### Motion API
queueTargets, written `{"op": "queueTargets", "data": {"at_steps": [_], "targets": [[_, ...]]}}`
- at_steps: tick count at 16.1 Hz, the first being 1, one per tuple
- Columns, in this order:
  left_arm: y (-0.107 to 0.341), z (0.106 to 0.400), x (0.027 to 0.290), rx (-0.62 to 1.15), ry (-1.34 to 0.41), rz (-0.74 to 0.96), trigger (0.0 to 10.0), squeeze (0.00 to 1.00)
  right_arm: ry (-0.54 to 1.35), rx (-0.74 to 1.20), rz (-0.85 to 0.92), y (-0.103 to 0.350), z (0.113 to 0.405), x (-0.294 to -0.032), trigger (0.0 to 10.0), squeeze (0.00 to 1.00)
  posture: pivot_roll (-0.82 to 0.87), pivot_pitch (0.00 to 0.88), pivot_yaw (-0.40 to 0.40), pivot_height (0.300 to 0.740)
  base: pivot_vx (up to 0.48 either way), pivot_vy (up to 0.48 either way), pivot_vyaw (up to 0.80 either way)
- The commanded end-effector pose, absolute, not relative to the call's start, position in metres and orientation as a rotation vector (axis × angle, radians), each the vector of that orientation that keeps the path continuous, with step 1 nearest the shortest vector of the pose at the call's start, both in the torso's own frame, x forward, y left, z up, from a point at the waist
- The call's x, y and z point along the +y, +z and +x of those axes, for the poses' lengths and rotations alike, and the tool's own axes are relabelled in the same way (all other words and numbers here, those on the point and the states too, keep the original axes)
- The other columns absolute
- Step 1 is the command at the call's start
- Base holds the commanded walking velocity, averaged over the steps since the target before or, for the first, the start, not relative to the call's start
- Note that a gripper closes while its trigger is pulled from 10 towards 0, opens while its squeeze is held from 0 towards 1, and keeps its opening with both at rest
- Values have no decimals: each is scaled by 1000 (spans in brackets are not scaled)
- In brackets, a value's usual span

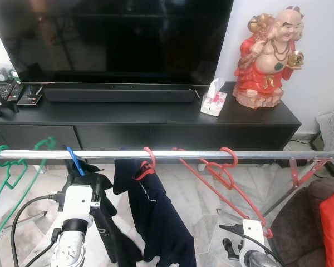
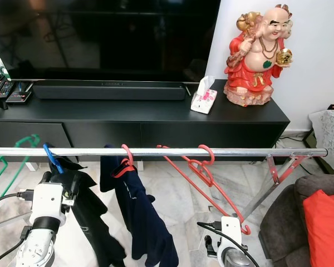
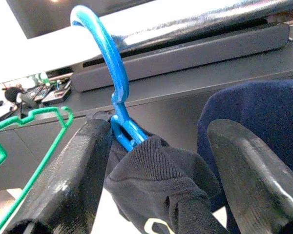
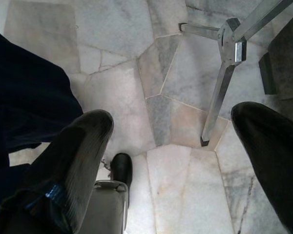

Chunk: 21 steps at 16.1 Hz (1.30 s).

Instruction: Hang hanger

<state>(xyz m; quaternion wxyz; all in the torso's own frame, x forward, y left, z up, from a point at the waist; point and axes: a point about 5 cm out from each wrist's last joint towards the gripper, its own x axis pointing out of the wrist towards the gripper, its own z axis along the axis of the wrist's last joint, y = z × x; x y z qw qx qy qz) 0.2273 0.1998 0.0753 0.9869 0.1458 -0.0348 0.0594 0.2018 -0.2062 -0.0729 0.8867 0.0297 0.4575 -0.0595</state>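
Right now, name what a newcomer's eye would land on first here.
First the red laughing statue on the black TV cabinet's right end. Then the metal rail in front, carrying a blue hanger with dark clothing, red hangers and a green hanger. The left gripper hovers at the blue hanger, jaws open.

left arm raised, left gripper (image 3: 156,161) fingers spread wide, right arm low, right gripper (image 4: 185,161) fingers apart, pointing down

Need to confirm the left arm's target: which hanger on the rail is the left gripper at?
The blue hanger, carrying a dark garment. Its neck sits between the left gripper's open fingers; the green hanger and the red hangers hang apart.
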Motion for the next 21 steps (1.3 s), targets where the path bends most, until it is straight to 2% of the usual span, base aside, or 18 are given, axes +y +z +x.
{"op": "queueTargets", "data": {"at_steps": [1, 10, 18, 21], "targets": [[75, 229, 197, -74, 111, 296, 10000, 0, -137, 949, 64, -72, 202, -209, 10000, 0, -5, 0, -75, 740, 0, 0, 0], [76, 229, 196, -82, 119, 290, 10000, 0, -136, 948, 61, -72, 203, -210, 10000, 0, -5, 0, -78, 740, 0, 0, 0], [77, 230, 195, -84, 120, 291, 10000, 0, -133, 948, 61, -72, 203, -210, 10000, 0, -5, 0, -80, 740, -274, 0, 0], [75, 230, 196, -73, 121, 297, 10000, 0, -131, 948, 60, -72, 203, -210, 10000, 0, -5, 0, -80, 740, 0, 0, 0]]}}
